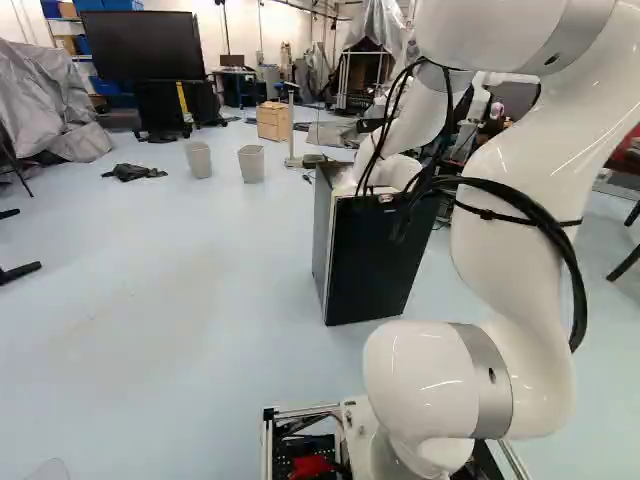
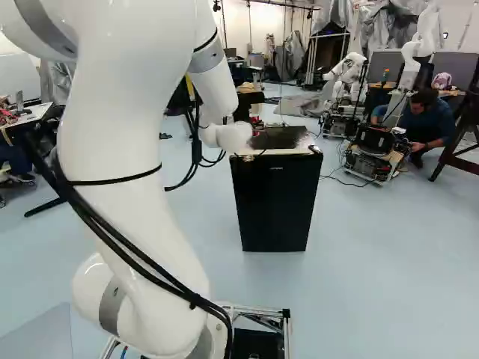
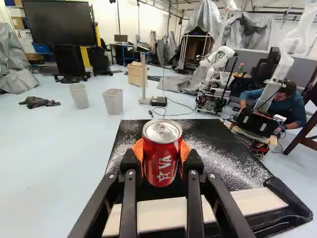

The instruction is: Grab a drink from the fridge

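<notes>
A pale blue floor spreads through the room, with a big screen and two waste bins off to one side. The black fridge stands upright ahead of the base. Over its speckled top, the gripper is parted by just the width of a red drink can, its orange pads pressing both sides. The can is upright.

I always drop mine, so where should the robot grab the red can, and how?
Around the middle of the red can, one orange pad each side, as the tool holds it. Coming from the side looks best: the can is upright, with round walls to squeeze, while the flat lid gives little to pinch.
</notes>
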You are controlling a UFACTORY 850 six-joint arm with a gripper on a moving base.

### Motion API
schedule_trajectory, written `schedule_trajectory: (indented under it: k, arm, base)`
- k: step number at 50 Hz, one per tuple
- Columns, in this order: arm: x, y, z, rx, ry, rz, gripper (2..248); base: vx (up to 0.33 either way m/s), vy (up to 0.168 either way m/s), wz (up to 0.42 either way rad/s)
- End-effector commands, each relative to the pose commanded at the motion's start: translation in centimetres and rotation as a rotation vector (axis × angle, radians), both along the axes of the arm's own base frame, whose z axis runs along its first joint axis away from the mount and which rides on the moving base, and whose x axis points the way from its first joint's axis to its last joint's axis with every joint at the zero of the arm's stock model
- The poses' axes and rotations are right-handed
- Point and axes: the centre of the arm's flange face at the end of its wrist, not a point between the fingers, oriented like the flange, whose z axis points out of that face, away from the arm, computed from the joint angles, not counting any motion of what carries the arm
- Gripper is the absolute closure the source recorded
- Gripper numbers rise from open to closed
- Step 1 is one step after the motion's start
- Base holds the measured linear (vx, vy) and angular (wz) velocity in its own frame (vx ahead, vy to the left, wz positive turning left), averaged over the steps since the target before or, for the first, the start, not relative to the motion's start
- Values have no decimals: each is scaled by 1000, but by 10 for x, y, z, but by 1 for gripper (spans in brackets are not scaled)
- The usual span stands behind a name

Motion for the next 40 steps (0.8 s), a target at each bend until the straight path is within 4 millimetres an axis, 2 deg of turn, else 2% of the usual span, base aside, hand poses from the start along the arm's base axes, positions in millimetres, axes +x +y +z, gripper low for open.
schedule_trajectory:
  k: [19, 40]
  arm:
    - [-50, 26, -7, 20, 26, 14, 158]
    - [-121, 56, -23, 44, 63, 32, 158]
  base:
    - [0, 0, 0]
    - [0, 0, 0]
